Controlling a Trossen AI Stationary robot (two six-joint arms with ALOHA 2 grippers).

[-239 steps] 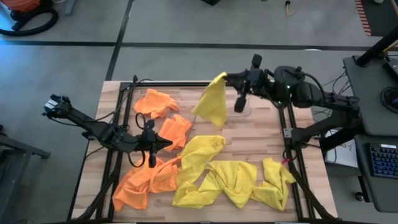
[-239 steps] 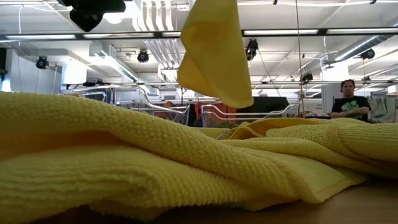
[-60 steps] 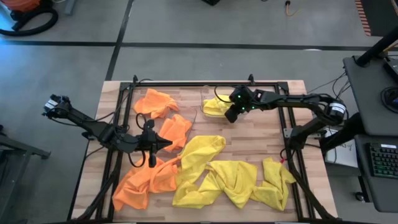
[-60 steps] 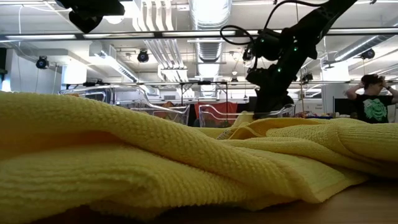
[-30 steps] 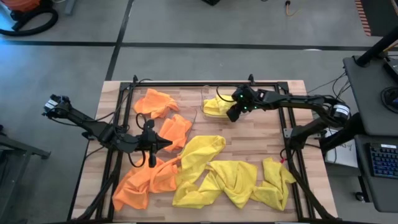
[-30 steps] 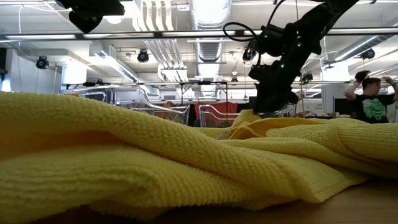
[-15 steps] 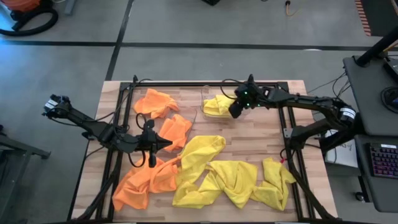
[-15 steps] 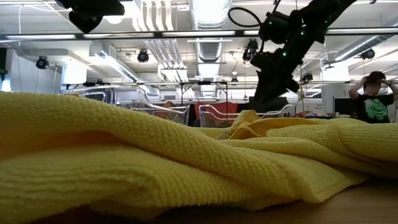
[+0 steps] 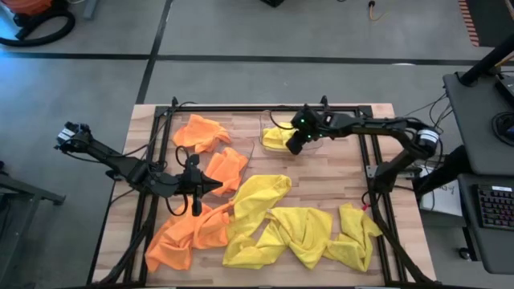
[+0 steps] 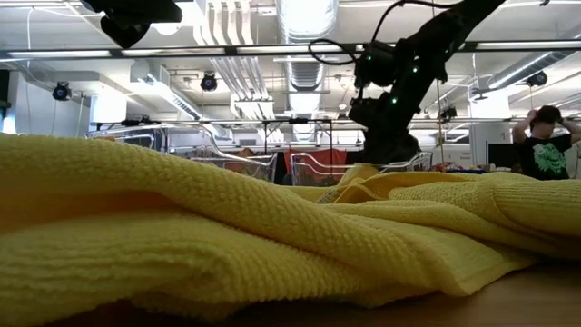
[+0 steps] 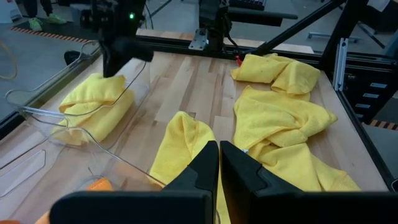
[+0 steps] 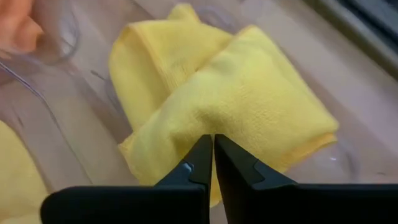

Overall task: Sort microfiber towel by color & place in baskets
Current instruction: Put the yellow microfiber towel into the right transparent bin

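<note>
- Right gripper (image 12: 208, 163), fingers pressed together, empty, above yellow towel (image 9: 278, 136) inside clear basket (image 11: 37, 116).
- Left gripper (image 9: 195, 186), closed, empty, beside orange towel (image 9: 225, 168).

Wooden slat surface (image 9: 337, 172) inside black metal frame (image 9: 265, 108). Directly on it: clear basket with orange towels (image 9: 210, 156) upper left, orange towel lower left, yellow towels (image 9: 301, 229) centre to lower right, clear basket (image 9: 277, 136) with yellow towel at upper centre.

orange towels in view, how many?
3, possibly more hidden in folds: one at the table's far left, one just nearer, beside the left tool, and a crumpled heap at the near left.
</note>
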